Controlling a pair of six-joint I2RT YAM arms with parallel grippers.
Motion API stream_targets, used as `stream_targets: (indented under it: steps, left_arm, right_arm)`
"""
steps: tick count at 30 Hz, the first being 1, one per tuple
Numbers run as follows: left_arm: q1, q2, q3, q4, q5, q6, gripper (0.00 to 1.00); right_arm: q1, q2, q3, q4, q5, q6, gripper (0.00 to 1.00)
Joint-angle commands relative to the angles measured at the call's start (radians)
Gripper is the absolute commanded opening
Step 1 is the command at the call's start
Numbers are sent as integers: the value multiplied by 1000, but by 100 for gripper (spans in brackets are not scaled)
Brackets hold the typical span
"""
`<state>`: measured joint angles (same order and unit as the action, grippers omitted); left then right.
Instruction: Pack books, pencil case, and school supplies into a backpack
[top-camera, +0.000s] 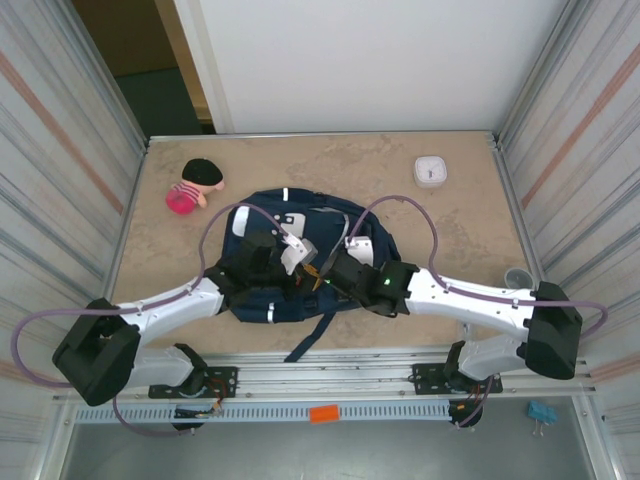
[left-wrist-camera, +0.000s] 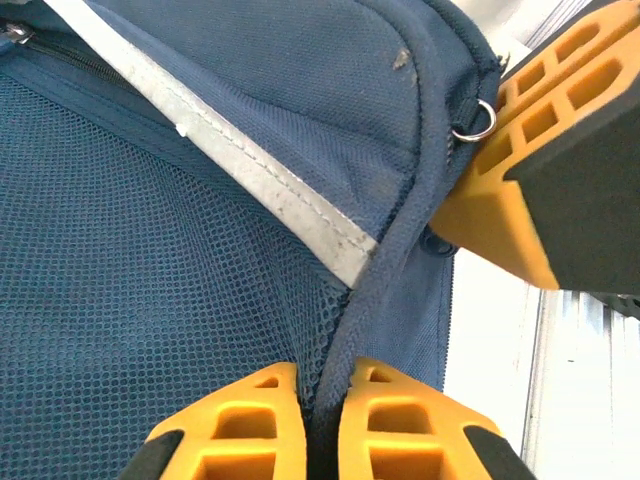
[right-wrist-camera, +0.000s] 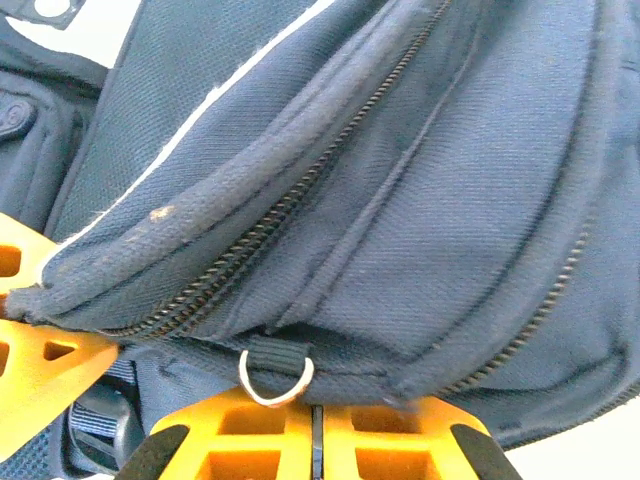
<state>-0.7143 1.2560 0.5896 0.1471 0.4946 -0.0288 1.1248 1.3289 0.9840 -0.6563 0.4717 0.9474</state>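
Observation:
The navy backpack (top-camera: 300, 215) lies in the middle of the table with both arms reaching onto its near half. My left gripper (left-wrist-camera: 320, 385) is shut on a piped seam of the backpack (left-wrist-camera: 380, 150), beside its mesh panel; from above the left gripper (top-camera: 304, 268) sits at the bag's centre. My right gripper (right-wrist-camera: 313, 405) is shut on the backpack's (right-wrist-camera: 400, 180) lower edge, just by a small metal D-ring (right-wrist-camera: 275, 378). It meets the left one at the right gripper (top-camera: 326, 278) in the top view. Books and the dark grey slab are out of view.
A pink plush toy with a black cap (top-camera: 192, 186) lies at the back left. A white square device (top-camera: 431, 170) sits at the back right. A small greyish round item (top-camera: 516, 276) rests by the right wall. A blue clip (top-camera: 541, 414) lies off the table's front.

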Motion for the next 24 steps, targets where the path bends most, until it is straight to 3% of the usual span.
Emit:
stream_targets:
  steps: [1, 12, 15, 17, 19, 21, 24]
  left_arm:
    - [13, -38, 22, -111, -30, 4, 0]
    - [23, -88, 17, -189, -80, 43, 0]
    - [24, -122, 7, -201, -120, 26, 1]
    - [29, -155, -3, -197, -136, -63, 31]
    - [30, -196, -8, -213, -135, -164, 51]
    - [30, -258, -10, -259, -180, -287, 62]
    - [30, -391, -26, -392, -353, -525, 69]
  right_arm:
    - [-44, -50, 13, -165, 101, 37, 2]
    - [-280, -166, -46, -208, -75, -144, 0]
    - [-344, -187, -73, -138, -217, -277, 0]
    - [-341, -199, -118, -43, -362, -352, 0]
    - [-332, -211, -165, 26, -454, -348, 0]
    - [-326, -220, -192, 58, -478, -336, 0]
    - [-324, -222, -208, 63, -475, -326, 0]
